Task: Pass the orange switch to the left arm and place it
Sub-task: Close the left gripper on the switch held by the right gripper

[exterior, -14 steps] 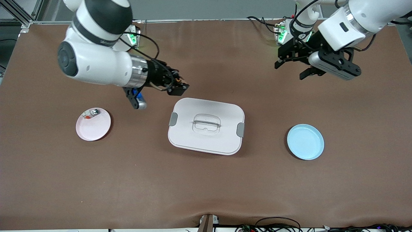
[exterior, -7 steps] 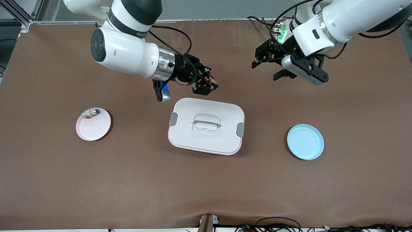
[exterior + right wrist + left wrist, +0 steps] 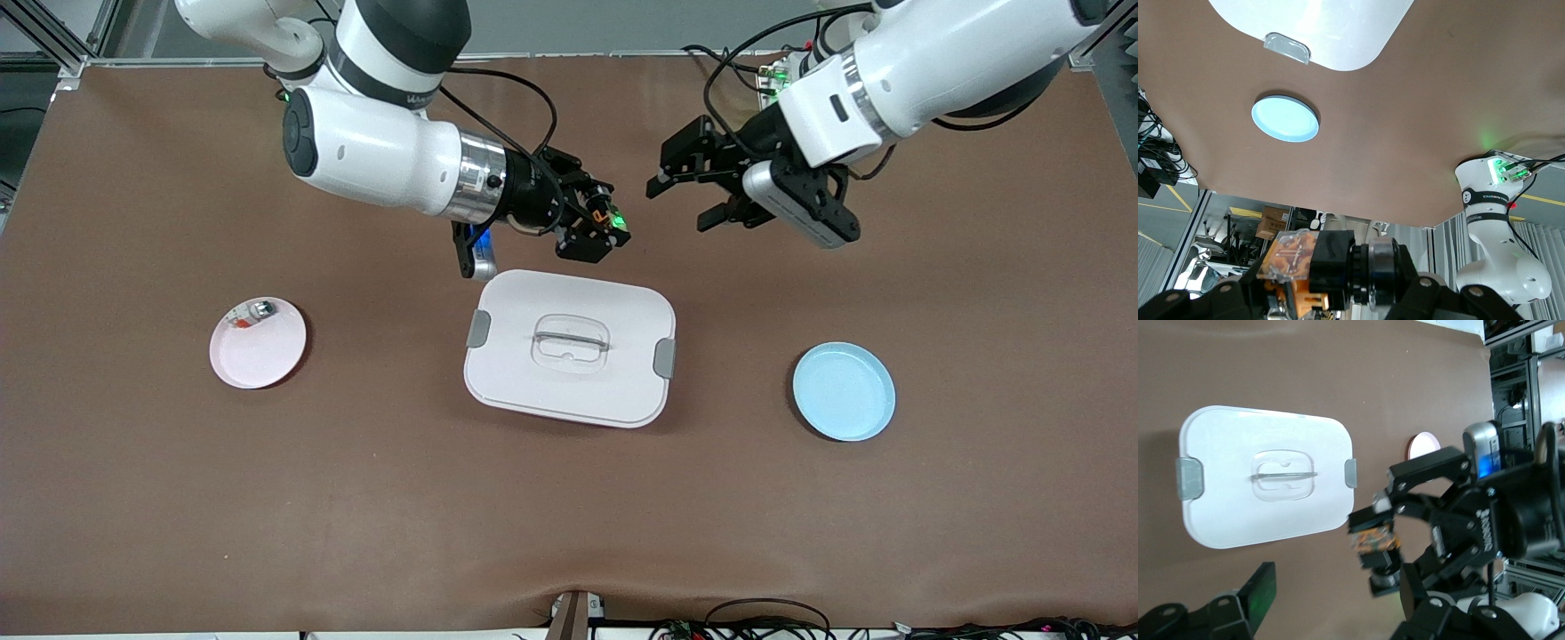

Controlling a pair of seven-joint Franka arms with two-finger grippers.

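Both arms closed in; right hand (image 3: 603, 233) grips orange switch (image 3: 1373, 539).

Two white robot arms come in along the top of the front view, the right arm (image 3: 382, 164) at upper left of the frame and the left arm (image 3: 898, 71) at upper right. Each carries one black two-finger gripper, so two in all: the right gripper (image 3: 597, 233) and the left gripper (image 3: 689, 191), both near the upper middle. One orange switch (image 3: 607, 216) shows at the right gripper's tips. One white box (image 3: 570, 347) sits at the centre. Two small round plates lie on one brown table (image 3: 569, 516): a pink plate (image 3: 259, 347) at middle left, a blue plate (image 3: 844, 392) at middle right. One small silver-green item (image 3: 250, 313) lies on the pink plate.
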